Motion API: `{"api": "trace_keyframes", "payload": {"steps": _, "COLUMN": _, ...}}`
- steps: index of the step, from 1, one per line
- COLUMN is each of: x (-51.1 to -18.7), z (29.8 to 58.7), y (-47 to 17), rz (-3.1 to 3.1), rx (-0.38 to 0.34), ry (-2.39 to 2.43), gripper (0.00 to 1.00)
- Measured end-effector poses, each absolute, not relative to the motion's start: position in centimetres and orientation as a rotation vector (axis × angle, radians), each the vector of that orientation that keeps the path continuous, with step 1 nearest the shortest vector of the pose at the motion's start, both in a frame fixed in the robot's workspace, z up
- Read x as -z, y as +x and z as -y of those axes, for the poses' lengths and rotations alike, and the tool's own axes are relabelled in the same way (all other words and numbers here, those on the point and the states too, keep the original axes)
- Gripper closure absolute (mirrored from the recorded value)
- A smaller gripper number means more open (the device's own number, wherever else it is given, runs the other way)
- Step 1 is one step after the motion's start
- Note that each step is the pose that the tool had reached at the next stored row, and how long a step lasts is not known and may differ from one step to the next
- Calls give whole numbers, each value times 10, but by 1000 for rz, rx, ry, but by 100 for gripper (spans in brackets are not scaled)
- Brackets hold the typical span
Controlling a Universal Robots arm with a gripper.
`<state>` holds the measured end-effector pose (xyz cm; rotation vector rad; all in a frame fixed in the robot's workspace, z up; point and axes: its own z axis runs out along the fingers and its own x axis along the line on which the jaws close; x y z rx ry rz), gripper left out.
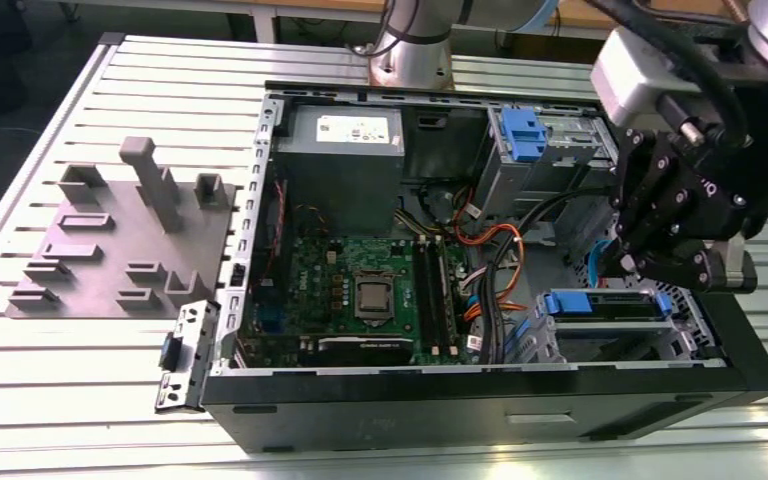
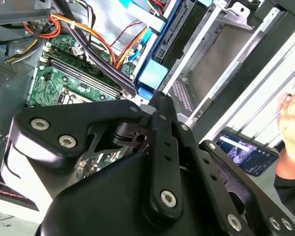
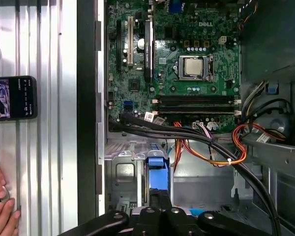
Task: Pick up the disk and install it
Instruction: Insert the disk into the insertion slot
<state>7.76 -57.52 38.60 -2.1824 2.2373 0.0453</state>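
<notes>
My black linkage gripper [image 1: 644, 262] hangs over the open computer case's [image 1: 491, 395] drive bay, where the blue-bracketed, silver-grey disk [image 1: 607, 305] already sits, probably seated; the fingers are shut.

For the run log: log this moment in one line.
gripper: over drive bay, fingers shut | disk: in bay, blue bracket showing | case: open

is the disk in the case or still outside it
In: the disk, blue bracket showing, sits in the bay inside the open computer case, directly below the gripper.
</notes>
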Motion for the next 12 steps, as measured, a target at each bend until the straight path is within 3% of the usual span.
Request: {"api": "trace_keyframes", "payload": {"steps": 12, "x": -364, "z": 576, "y": 78, "rz": -2235, "rx": -45, "ry": -2185, "gripper": 89}}
